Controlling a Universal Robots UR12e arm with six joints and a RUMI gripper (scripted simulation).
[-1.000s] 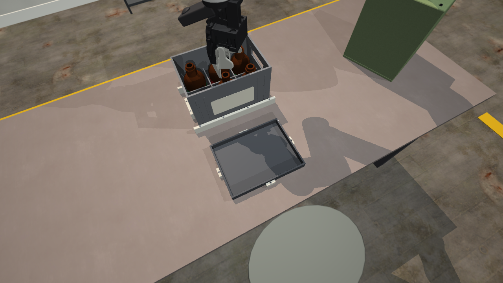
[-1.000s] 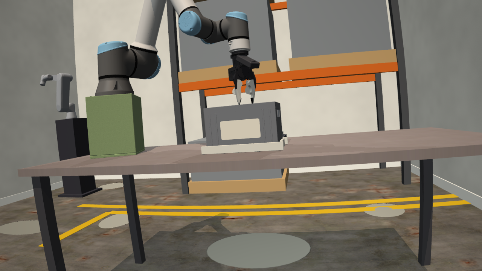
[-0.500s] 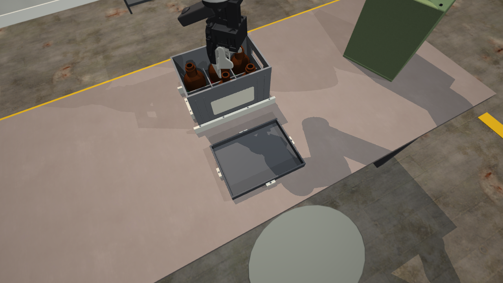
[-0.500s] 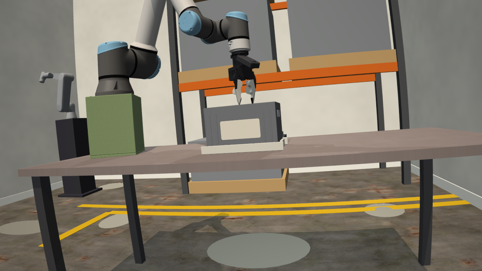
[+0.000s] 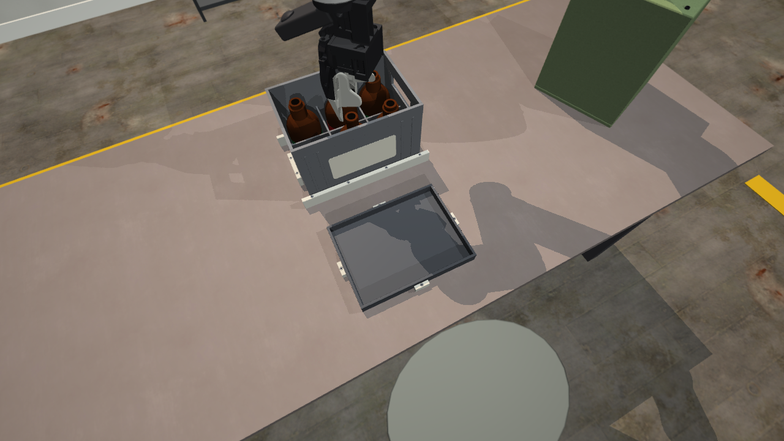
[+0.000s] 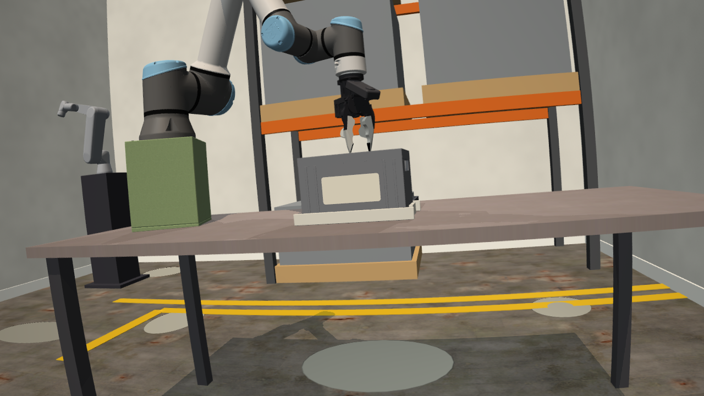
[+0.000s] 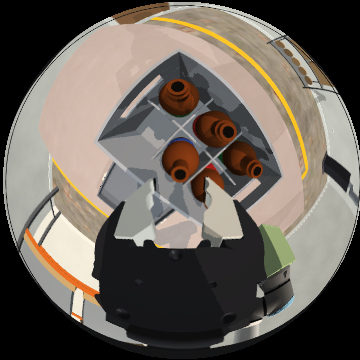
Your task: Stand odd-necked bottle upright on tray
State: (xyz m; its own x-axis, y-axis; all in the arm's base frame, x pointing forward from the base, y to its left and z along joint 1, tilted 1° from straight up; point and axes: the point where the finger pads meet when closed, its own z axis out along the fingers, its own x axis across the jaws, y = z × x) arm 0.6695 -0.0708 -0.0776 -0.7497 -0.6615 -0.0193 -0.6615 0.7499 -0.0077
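Five bottles, one crate, one tray, one arm on one table.

From where I stand I count one grey crate (image 5: 356,156) with five brown bottles inside: one (image 7: 178,95) alone in a corner cell, a second (image 7: 216,128), a third (image 7: 181,159), a fourth (image 7: 242,159) and a fifth (image 7: 202,183) partly behind a fingertip. There is one shallow dark tray (image 5: 350,274), one table (image 5: 136,263), one green pedestal box (image 6: 167,182), one robot arm (image 6: 211,49) with one gripper (image 6: 358,141) bearing two pale fingers, and one orange-beamed shelf rack (image 6: 573,49) behind.
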